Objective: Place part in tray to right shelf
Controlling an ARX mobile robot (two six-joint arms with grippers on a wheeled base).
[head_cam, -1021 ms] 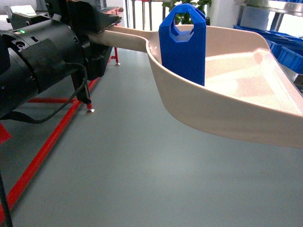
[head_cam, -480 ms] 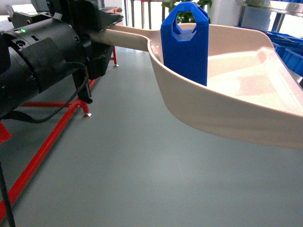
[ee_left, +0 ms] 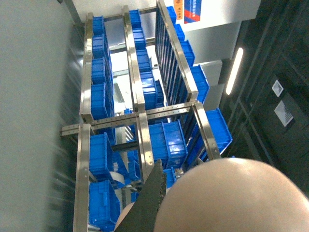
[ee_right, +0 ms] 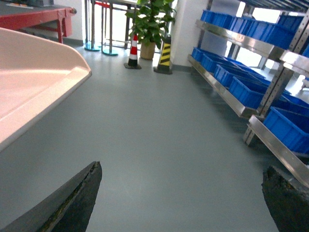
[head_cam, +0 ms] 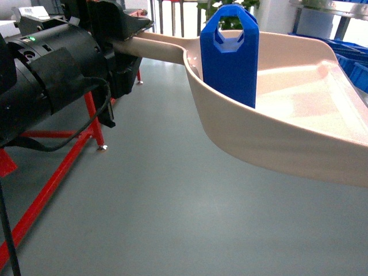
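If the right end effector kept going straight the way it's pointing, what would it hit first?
Probably nothing nearby: the open right end effector faces bare grey floor, with the tray off to its left. Depth is uncertain.

Workshop with smooth grey floor (ee_right: 159, 130)

Stainless-steel racks of blue plastic crates (ee_right: 251, 87) line one side; a potted green plant (ee_right: 150, 24) stands beside a striped bollard (ee_right: 165, 53).

left arm (head_cam: 46, 80) extends across the upper left of the head view, wrist level; left gripper (head_cam: 123, 43) clamped on the tray handle (head_cam: 155, 47); right gripper (ee_right: 181, 198) empty, fingertips (ee_right: 72, 198) spread wide apart at the lower corners of its wrist view
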